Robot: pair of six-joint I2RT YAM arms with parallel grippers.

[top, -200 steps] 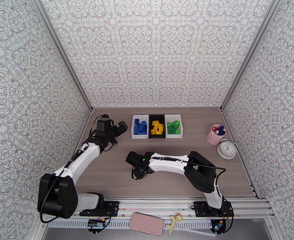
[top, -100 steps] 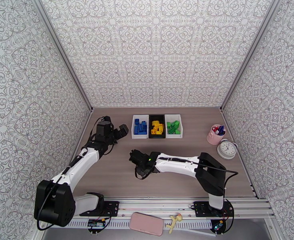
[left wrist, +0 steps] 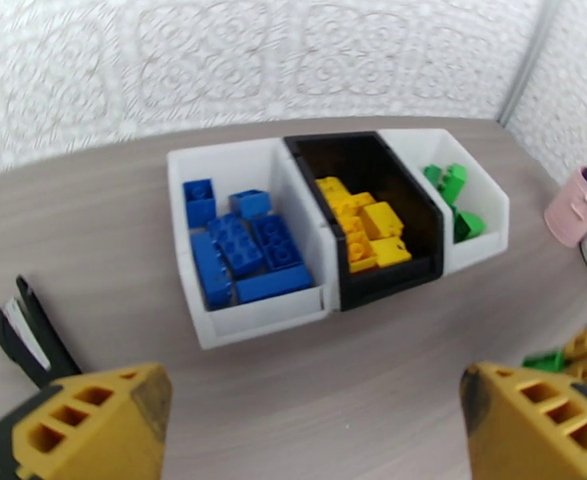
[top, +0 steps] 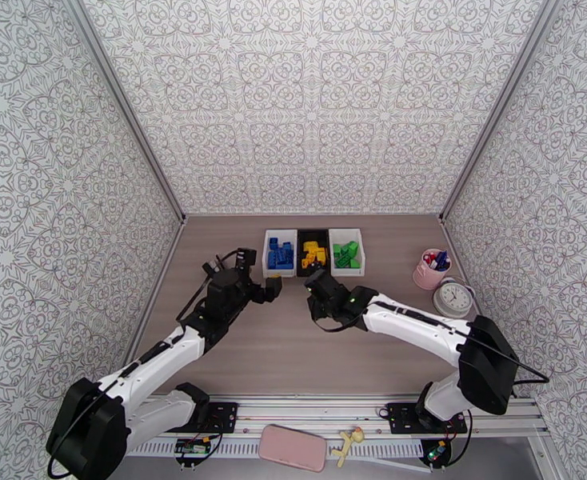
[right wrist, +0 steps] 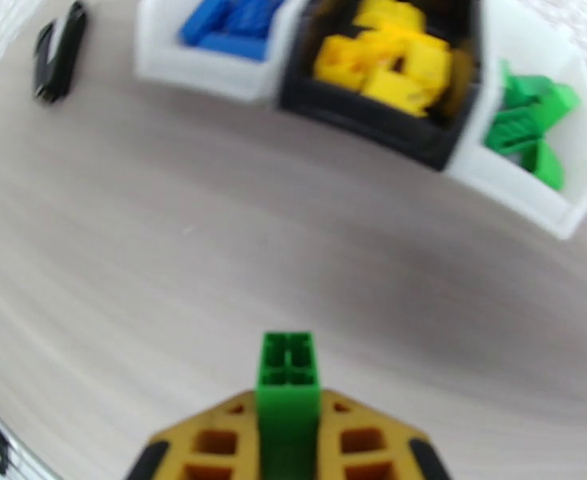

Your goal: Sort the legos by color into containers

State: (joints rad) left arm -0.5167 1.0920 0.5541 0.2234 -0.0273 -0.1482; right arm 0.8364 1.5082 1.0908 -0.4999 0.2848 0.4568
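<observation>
**Green lego pinched in the right claw, its bin ahead and to the right.**
Top view: the right claw hangs over the bench just short of the black bin, so the right-hand white bin lies forward-right (this arm is nearer it). The left claw gapes wide and empty near the left white bin.
Left wrist: blue bricks, yellow bricks and green bricks each keep one bin.
Right wrist: the held lego's long axis points straight ahead.
</observation>
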